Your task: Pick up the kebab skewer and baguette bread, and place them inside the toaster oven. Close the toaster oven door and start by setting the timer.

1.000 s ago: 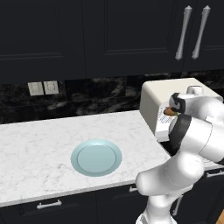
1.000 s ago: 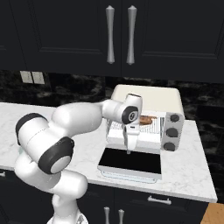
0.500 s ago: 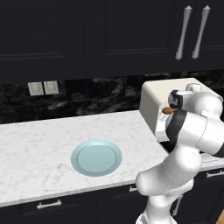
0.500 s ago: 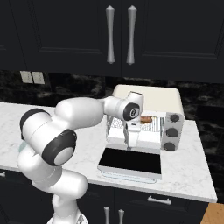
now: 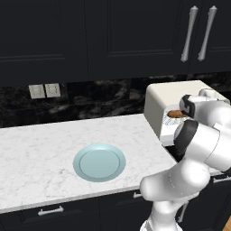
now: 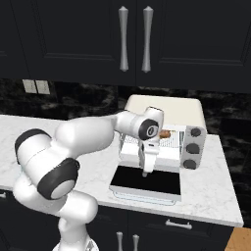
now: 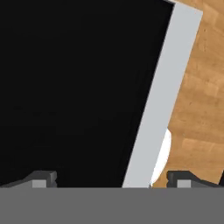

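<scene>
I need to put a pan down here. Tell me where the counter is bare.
Bare marble counter lies left of and behind the plate, out to the outlets. It is crowded at the right: the toaster oven, its dropped door, and the arm with open fingers above it.

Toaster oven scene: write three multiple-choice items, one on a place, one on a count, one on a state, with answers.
1. Where is the baguette bread?
A. on the plate
B. on the rack inside the toaster oven
C. on the floor

2. How many grey knobs are on the oven's right side?
A. one
B. three
C. five

3. The toaster oven door is:
A. folded down open
B. shut
C. missing

Answers: 1 B, a brown loaf lies on the wire rack; 2 B, three knobs stack vertically; 3 A, the dark panel lies flat, with the open tool above it.
</scene>
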You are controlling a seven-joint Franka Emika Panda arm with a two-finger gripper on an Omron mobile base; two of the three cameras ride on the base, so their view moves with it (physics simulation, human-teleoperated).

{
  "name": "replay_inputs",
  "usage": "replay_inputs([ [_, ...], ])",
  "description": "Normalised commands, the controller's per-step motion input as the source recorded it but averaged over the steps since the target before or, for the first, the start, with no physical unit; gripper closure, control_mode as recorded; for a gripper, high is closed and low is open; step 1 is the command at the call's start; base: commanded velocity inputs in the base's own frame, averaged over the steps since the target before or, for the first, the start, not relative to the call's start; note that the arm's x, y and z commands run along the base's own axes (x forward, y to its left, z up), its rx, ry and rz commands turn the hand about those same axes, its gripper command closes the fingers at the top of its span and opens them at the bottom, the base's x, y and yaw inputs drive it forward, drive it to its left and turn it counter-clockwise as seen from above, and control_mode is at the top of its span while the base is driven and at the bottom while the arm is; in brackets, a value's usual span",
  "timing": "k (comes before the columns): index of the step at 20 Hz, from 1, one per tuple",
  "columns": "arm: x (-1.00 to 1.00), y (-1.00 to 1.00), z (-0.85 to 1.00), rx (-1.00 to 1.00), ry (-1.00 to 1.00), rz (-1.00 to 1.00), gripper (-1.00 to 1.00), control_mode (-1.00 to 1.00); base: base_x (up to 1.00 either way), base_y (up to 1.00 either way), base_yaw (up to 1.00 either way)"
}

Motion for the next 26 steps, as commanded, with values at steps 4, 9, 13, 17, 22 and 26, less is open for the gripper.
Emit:
replay_inputs([
  [4, -0.9, 0.0, 0.11, 0.0, -0.05, 0.14, -1.0, -1.0, 0.0, 0.0, 0.0],
  [9, -1.0, 0.01, 0.1, 0.0, -0.07, 0.44, -1.0, -1.0, 0.0, 0.0, 0.0],
  [13, -0.85, 0.07, 0.0, 0.0, 0.0, 0.52, -1.0, -1.0, 0.0, 0.0, 0.0],
  [17, -0.39, 0.17, 0.0, 0.01, -0.01, 0.4, -1.0, -1.0, 0.0, 0.0, 0.0],
  [22, -0.29, 0.0, 0.0, 0.07, -0.04, 0.34, -1.0, -1.0, 0.0, 0.0, 0.0],
  [26, 0.08, 0.0, -0.06, 0.08, 0.0, 0.26, -1.0, -1.0, 0.0, 0.0, 0.0],
])
